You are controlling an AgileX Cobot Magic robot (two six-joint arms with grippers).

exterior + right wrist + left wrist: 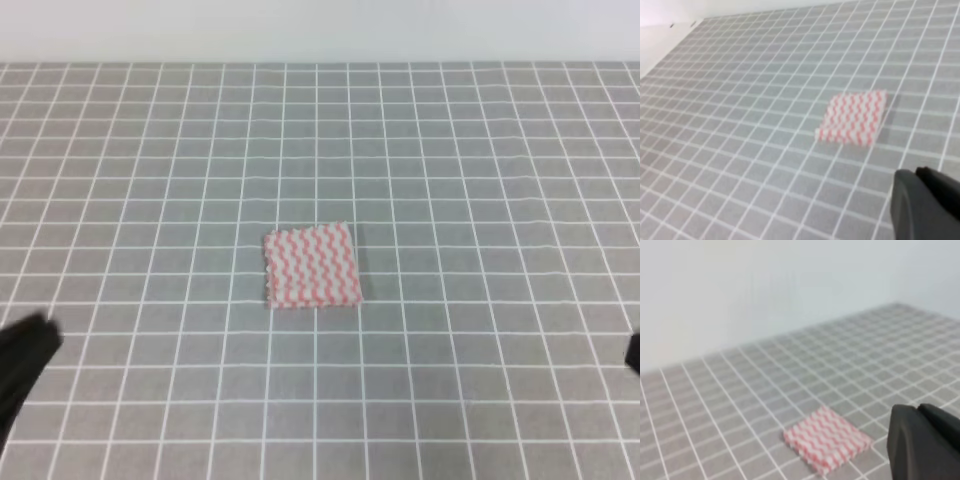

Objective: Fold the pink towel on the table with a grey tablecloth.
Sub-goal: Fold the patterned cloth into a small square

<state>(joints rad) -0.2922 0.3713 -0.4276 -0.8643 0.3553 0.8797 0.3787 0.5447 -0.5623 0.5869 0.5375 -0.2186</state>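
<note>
A plain pale wall stands behind.

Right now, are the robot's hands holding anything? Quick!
Left gripper: away from the pink towel, holding nothing seen; open or closed cannot be told.
Right gripper: same, cannot be told.

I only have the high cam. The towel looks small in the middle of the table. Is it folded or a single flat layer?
Observer: Looks folded. The right wrist view shows the pink towel with stacked layers along its near edge.
Operator: Anything gripping it?
Observer: No. In the left wrist view the left gripper sits clear of it, with bare tablecloth around the towel.
Operator: Jaws open?
Observer: Can't tell. Each wrist view shows only a dark blurred piece, and that goes for the right gripper too.
</note>
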